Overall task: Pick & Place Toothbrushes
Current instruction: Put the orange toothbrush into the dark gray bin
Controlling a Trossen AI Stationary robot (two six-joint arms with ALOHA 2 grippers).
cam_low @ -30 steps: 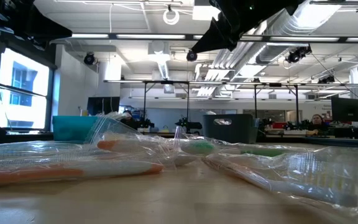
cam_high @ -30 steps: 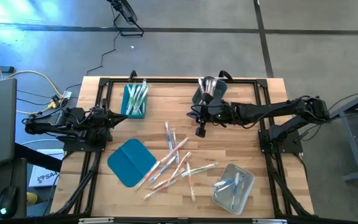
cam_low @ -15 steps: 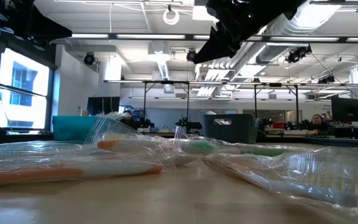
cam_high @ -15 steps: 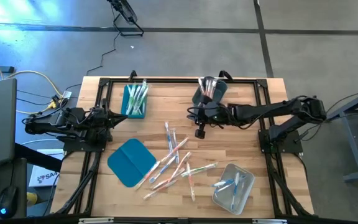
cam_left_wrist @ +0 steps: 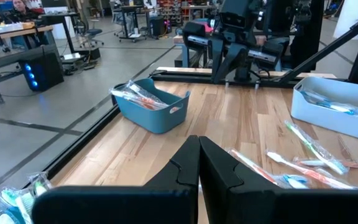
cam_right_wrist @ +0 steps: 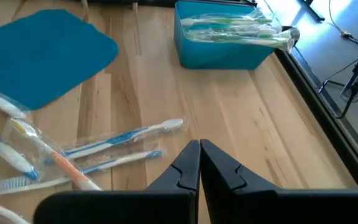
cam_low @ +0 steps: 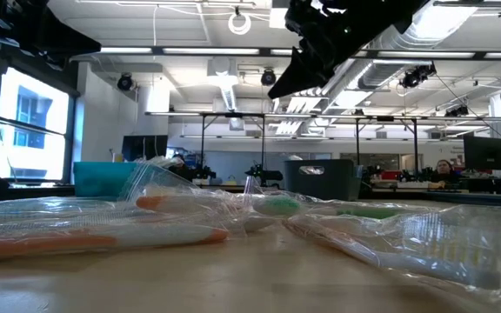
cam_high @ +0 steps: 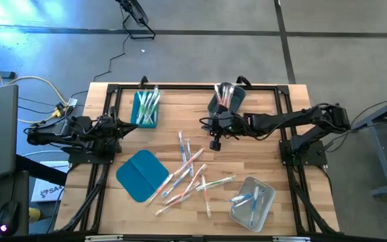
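Observation:
Several loose toothbrushes point(cam_high: 190, 171) in clear wrappers lie flat on the wooden table's middle; they fill the foreground of the low view point(cam_low: 190, 217). More toothbrushes lie in the teal bin point(cam_high: 145, 109), the grey bin point(cam_high: 226, 99) and the clear bin point(cam_high: 252, 200). My right gripper point(cam_high: 215, 142) hangs shut above the table, just far-right of the loose pile, pointing slantwise down at blue-handled toothbrushes point(cam_right_wrist: 117, 146); its shut fingertips point(cam_right_wrist: 199, 163) hold nothing. My left gripper point(cam_high: 123, 126) waits shut and level at the table's left edge, its fingertips point(cam_left_wrist: 199, 162) touching nothing.
A flat teal lid point(cam_high: 142, 175) lies left of the pile. The teal bin stands at the far left, the grey bin at the far middle, the clear bin at the near right. Black frame rails point(cam_high: 193, 86) run along the table's edges.
My right gripper has sunk a little toward the loose toothbrushes and tipped slightly further down, staying shut. The toothbrushes and bins lie as before.

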